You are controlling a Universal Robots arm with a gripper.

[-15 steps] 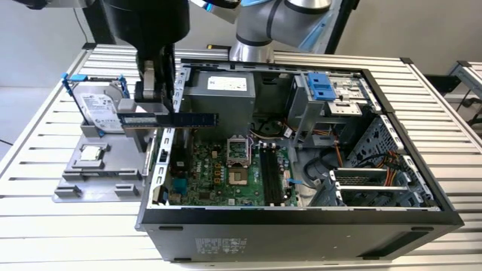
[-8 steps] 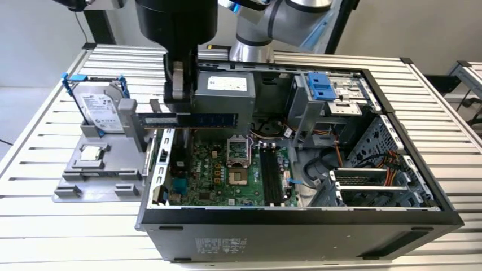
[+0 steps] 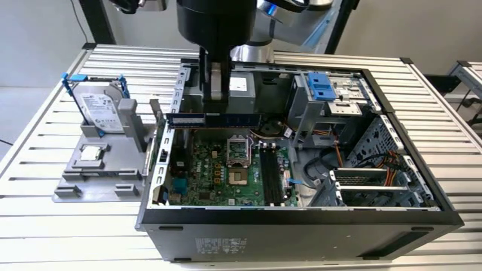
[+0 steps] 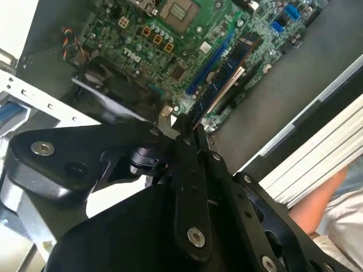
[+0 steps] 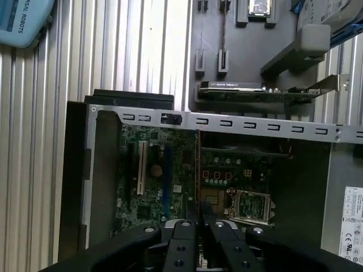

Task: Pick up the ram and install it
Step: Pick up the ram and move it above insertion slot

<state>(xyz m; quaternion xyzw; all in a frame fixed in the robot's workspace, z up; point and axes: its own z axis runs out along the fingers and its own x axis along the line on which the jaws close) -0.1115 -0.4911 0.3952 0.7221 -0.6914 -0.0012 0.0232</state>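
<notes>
Pinching the ram [image 3: 242, 119], end effector [image 3: 216, 112] hangs over the motherboard [image 3: 214, 169] inside the open case [image 3: 301, 218]; ram level, clear of the slots [image 3: 268, 172].

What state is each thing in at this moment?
ram: held level above the motherboard, not seated.
gripper: shut on the ram.
memory slots: look empty.
computer case: lying on its side, open.
hard drive: upright in the grey stand, outside the case.

Exterior view: even diffuse light, bench [image 3: 421, 96] slats bright, case [image 3: 301, 217] interior shadowed. Black gripper [image 3: 214, 113] shows me little detail there. Second wrist view: white patch [image 4: 14, 28] blown out, ram [image 4: 218, 85] edge glints. First wrist view dim.
</notes>
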